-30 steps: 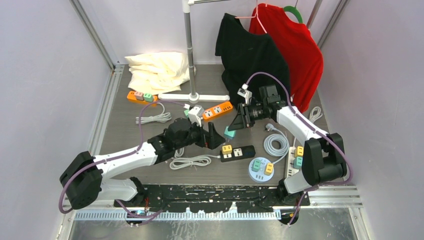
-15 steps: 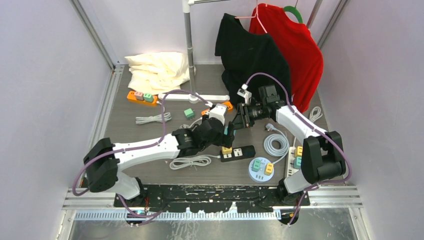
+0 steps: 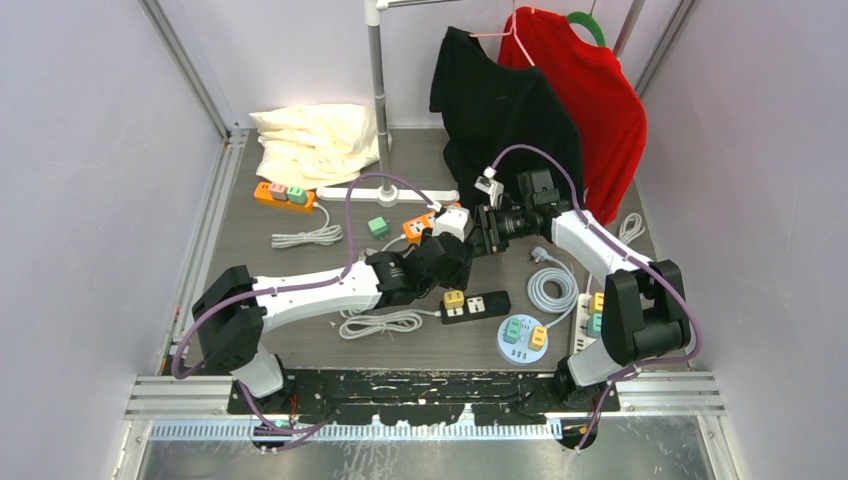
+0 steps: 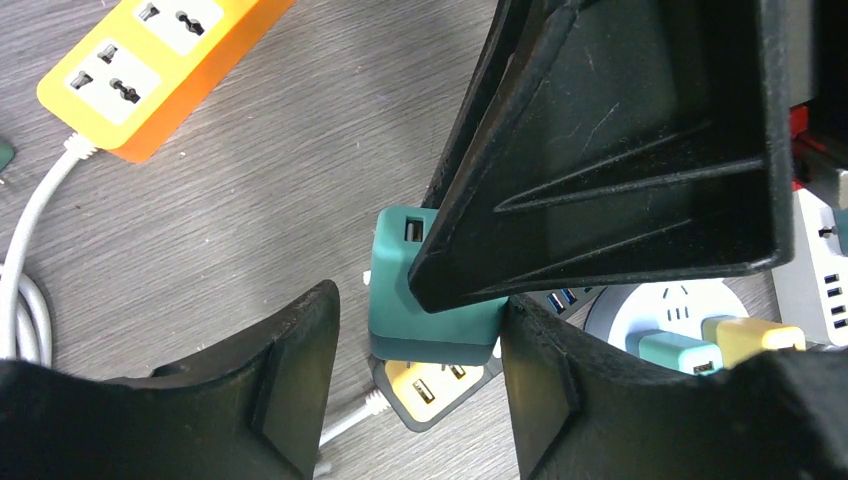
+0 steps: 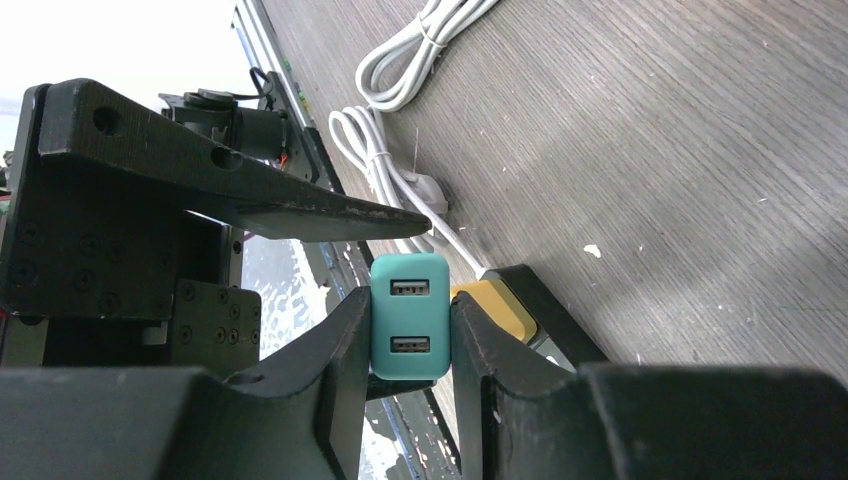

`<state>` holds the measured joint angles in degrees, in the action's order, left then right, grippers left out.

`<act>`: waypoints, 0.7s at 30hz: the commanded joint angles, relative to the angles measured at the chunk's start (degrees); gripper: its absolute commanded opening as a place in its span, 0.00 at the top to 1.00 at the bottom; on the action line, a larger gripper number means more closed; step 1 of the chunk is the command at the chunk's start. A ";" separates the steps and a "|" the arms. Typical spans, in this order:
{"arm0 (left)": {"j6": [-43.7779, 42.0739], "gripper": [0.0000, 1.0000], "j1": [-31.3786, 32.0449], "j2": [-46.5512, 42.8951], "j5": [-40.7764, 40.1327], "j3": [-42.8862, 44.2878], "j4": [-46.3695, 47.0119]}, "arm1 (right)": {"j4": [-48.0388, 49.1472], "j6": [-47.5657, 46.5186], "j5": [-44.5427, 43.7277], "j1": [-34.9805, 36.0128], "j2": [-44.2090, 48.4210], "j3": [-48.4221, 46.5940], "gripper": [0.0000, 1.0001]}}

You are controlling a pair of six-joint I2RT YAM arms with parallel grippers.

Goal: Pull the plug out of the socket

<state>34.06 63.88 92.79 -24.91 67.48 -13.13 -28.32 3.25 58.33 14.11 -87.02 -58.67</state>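
1. Location of the plug: the teal plug (image 5: 410, 316) is off the table (image 3: 250, 230), right of centre. It sits over the near black power strip (image 3: 478, 306), which carries a yellow plug (image 3: 453, 298). Its face with two ports points at the right wrist camera. The prong side is hidden, so I cannot tell whether anything is attached there.

2. Right gripper (image 5: 410, 305): its fingers (image 5: 335, 370) are clamped on the two long flat sides of the teal plug, which sits square between them.

3. Left gripper (image 4: 415, 330): its fingers (image 4: 290, 370) stand apart, one on each side of the teal plug. There is a visible gap on the left side, and the other finger is just beside the plug. No contact shows. One finger of the right gripper crosses in front in this view.

4. Expected handling: the plug looks like a small rigid plastic block, probably light. Its sides are smooth, so it may slide under a weak pinch. The body looks sturdy, but the prongs would be the weak part if it is twisted.

5. Recommended hold: grip two opposite flat sides near the middle of the body, clear of the ports. Pull straight along the prong line without rocking.

6. Nearby item: an orange power strip (image 4: 160, 70) lies further left on the table, well apart.
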 commanded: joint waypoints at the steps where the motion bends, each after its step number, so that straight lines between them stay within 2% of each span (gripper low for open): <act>1: -0.30 0.41 -0.24 0.21 -1.88 1.90 0.03 | 0.62 0.89 2.14 -0.13 0.36 -2.56 0.94; 4: -0.79 0.67 -0.23 -0.42 -1.48 0.89 1.15 | 0.63 0.95 2.00 -0.09 0.28 -2.47 0.91; 9: -1.50 0.93 -0.25 -1.72 -1.50 -1.07 2.20 | 0.63 0.97 1.64 -0.11 0.42 -2.49 0.76; 12: -2.20 0.99 -0.28 -3.28 -2.41 -3.39 3.23 | 0.40 0.50 1.14 -0.10 0.61 -2.48 0.61; 15: -2.96 1.00 -0.46 -5.57 -4.04 -6.64 4.62 | -1.35 -1.91 0.69 -0.41 1.16 -3.14 0.47; 18: -3.65 1.00 -0.96 -8.13 -7.31 -10.82 5.85 | -2.20 -3.97 0.26 -1.23 2.04 -3.54 0.42; 21: -5.14 1.00 -1.96 -10.59 -10.12 -14.84 7.94 | -2.43 -4.92 -0.50 -1.84 2.64 -3.37 0.40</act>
<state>31.20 63.16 87.33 -28.32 56.07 -10.33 -29.98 1.08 57.93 13.19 -87.02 -59.81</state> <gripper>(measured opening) 0.429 0.589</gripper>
